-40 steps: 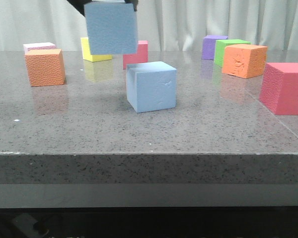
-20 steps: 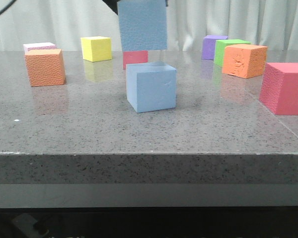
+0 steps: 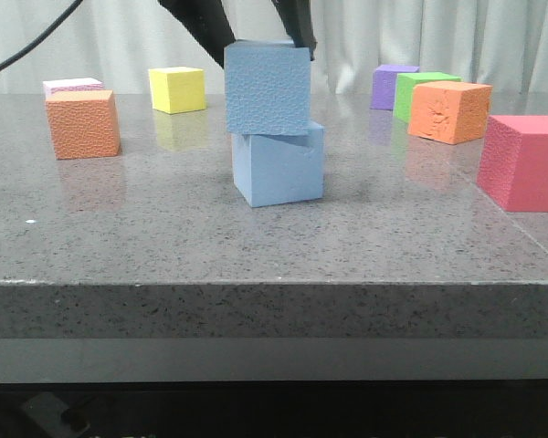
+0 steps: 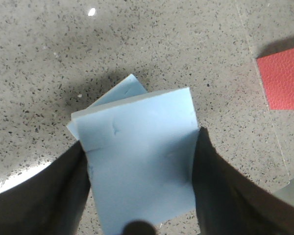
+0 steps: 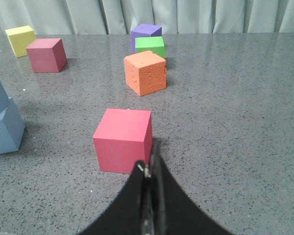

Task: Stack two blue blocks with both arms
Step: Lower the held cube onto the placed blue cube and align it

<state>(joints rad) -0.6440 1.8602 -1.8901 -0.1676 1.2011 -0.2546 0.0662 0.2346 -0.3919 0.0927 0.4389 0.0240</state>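
Observation:
The pebbled blue block (image 3: 267, 87) is clamped between the black fingers of my left gripper (image 3: 265, 44). It sits on the smoother blue block (image 3: 279, 169) at mid-table, twisted a little relative to it. From the left wrist, the held block (image 4: 142, 161) fills the space between the fingers of that gripper (image 4: 141, 141), and a corner of the lower block (image 4: 129, 86) peeks out beyond it. My right gripper (image 5: 151, 164) is shut on nothing, low over the table just in front of a pink cube (image 5: 122, 139); it is out of the front view. The stack (image 5: 5, 120) shows at the edge of the right wrist view.
Around the stack stand an orange cube (image 3: 82, 123), a yellow cube (image 3: 176, 88), a purple cube (image 3: 393, 84), a green cube (image 3: 425, 91), a second orange cube (image 3: 447, 111) and a big pink cube (image 3: 528, 162). A dark red cube (image 5: 46, 55) stands behind the stack.
The left gripper has carried the pebbled blue block to the right and down, from high in the air onto the smoother blue block.

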